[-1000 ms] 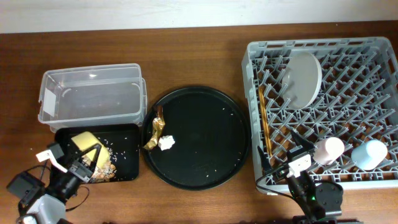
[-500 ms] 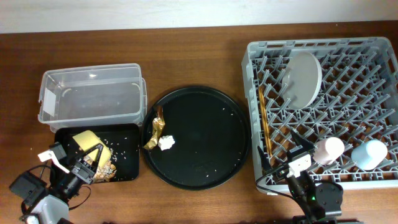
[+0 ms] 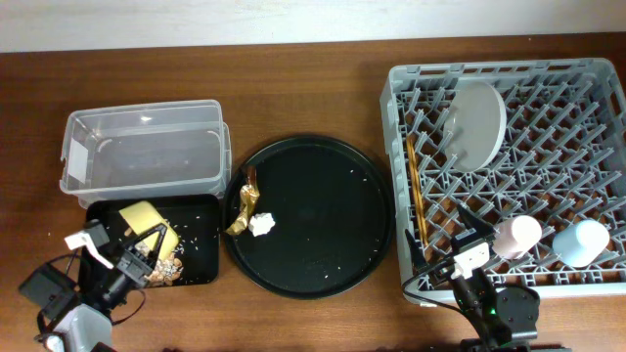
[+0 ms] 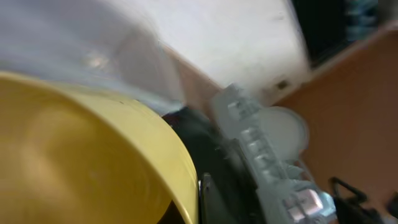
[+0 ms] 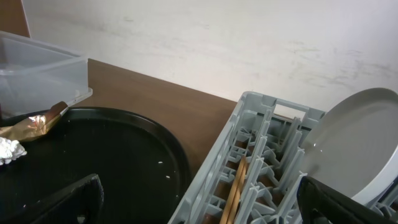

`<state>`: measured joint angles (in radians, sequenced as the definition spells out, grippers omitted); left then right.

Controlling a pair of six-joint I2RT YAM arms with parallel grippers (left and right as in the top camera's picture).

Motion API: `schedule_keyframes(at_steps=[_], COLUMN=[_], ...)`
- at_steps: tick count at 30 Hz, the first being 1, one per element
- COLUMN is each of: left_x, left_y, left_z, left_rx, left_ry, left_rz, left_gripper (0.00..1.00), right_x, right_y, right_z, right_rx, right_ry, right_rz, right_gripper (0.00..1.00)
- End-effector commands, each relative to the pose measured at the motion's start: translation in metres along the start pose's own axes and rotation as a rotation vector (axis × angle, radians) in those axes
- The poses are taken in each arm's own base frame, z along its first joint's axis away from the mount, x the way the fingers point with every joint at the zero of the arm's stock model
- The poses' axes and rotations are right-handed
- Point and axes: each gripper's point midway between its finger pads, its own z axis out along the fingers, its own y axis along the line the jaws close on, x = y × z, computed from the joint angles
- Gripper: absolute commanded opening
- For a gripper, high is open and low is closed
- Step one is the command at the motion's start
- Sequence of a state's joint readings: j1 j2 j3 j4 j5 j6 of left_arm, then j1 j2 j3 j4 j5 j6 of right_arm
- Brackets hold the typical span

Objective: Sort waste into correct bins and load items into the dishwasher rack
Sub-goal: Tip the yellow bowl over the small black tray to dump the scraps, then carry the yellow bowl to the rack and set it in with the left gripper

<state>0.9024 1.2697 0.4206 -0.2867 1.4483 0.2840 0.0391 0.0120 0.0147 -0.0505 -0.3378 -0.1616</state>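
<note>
The left gripper (image 3: 147, 249), at the counter's front-left corner, looks clamped on the rim of the bowl (image 3: 142, 215), which is tipped over the black tray (image 3: 201, 230) with scraps (image 3: 166, 266) lying below it. The right gripper (image 3: 448, 238) hovers wide open and empty at the front edge, by the rack (image 3: 401, 176). To finish the dump cleanly, I judge the bowl's lip should sit inside the tray's walls and tilt steeply, so no flakes land on the wood, before the bowl is carried to free pegs clear of the plate (image 3: 477, 122).
</note>
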Motion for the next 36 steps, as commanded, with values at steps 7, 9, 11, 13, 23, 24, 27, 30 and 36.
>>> schedule_keyframes(at_steps=[7, 9, 11, 13, 23, 24, 27, 30, 36], left_x=[0.006, -0.002, 0.000, 0.002, -0.011, -0.011, -0.017, -0.009, 0.057], left_y=[0.010, -0.021, -0.008, -0.003, -0.112, -0.127, -0.171, -0.216, -0.297], left_z=[0.002, 0.001, 0.002, 0.002, 0.069, 0.088, 0.139, 0.179, 0.280], left_rx=[-0.053, 0.129, 0.056, 0.025, 0.340, 0.345, 0.326, 0.404, 0.637], left_ry=[0.024, -0.027, -0.006, 0.003, 0.261, 0.292, 0.234, 0.156, 0.321], left_rz=[-0.091, 0.014, 0.028, 0.011, 0.170, 0.203, 0.198, 0.120, 0.022], left_gripper=[0.00, 0.00, 0.00, 0.00, 0.00, 0.00, 0.00, 0.00, 0.00], right_x=[0.003, 0.003, 0.003, 0.003, 0.003, 0.003, 0.003, 0.003, 0.003], right_y=[0.000, 0.000, 0.000, 0.000, 0.000, 0.000, 0.000, 0.000, 0.000], right_z=[0.000, 0.000, 0.000, 0.000, 0.000, 0.000, 0.000, 0.000, 0.000], right_rx=[0.002, 0.002, 0.002, 0.002, 0.002, 0.002, 0.002, 0.002, 0.002], right_ry=[0.002, 0.002, 0.002, 0.002, 0.002, 0.002, 0.002, 0.002, 0.002], right_rz=[-0.003, -0.003, -0.002, -0.003, -0.002, -0.002, -0.003, -0.003, -0.003], right_gripper=[0.98, 0.98, 0.98, 0.98, 0.98, 0.98, 0.98, 0.98, 0.98])
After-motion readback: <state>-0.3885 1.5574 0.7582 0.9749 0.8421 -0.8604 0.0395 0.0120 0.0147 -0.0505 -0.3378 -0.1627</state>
